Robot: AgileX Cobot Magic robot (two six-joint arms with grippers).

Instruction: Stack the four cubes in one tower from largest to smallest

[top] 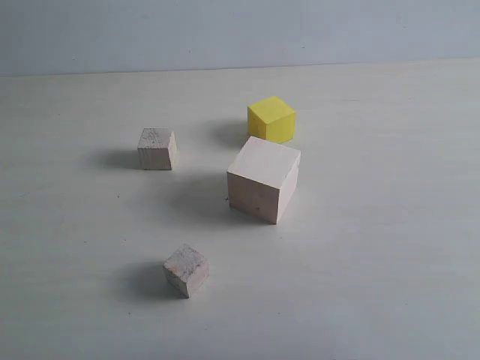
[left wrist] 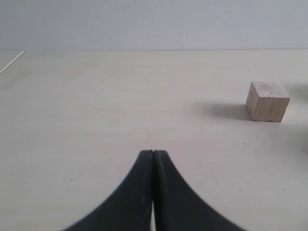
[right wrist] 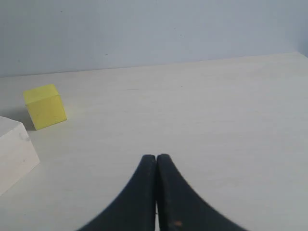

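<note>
All the cubes lie apart on the pale table, with no tower standing. The large pale wooden cube (top: 264,178) sits near the middle, and the yellow cube (top: 272,119) is just behind it. One small wooden cube (top: 157,148) rests at the left, another small wooden cube (top: 186,270) at the front. In the left wrist view my left gripper (left wrist: 153,153) is shut and empty, with a small wooden cube (left wrist: 267,101) off to one side ahead. My right gripper (right wrist: 157,157) is shut and empty too; the yellow cube (right wrist: 45,106) and a corner of the large cube (right wrist: 14,151) lie off to its side. Neither gripper shows in the exterior view.
The table (top: 375,262) is a pale wood-grain surface that runs back to a plain grey-blue wall (top: 240,34). A thin white line (left wrist: 11,62) marks the table near its far edge in the left wrist view.
</note>
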